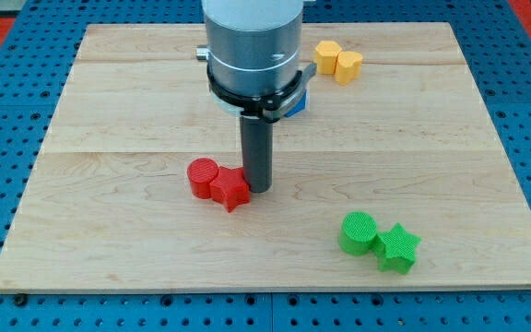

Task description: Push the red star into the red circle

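The red star lies near the middle of the wooden board, touching the red circle on its left. My tip stands right against the star's right side. The rod rises from there into the grey arm body at the view's top.
A green circle and a green star touch each other at the lower right. Two yellow blocks sit together at the top right. A blue block is mostly hidden behind the arm body. Blue pegboard surrounds the board.
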Tool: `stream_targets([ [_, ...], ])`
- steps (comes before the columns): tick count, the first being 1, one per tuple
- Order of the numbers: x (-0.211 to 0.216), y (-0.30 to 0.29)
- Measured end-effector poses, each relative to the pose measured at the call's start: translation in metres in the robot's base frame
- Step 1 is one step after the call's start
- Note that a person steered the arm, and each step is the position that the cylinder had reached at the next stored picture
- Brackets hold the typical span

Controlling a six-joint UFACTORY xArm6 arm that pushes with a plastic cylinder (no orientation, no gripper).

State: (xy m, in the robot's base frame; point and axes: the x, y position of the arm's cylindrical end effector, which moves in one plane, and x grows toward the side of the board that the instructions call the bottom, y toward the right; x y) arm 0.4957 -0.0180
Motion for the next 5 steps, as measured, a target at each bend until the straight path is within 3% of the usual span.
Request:
stream_targets([
  [5,0.000,-0.036],
])
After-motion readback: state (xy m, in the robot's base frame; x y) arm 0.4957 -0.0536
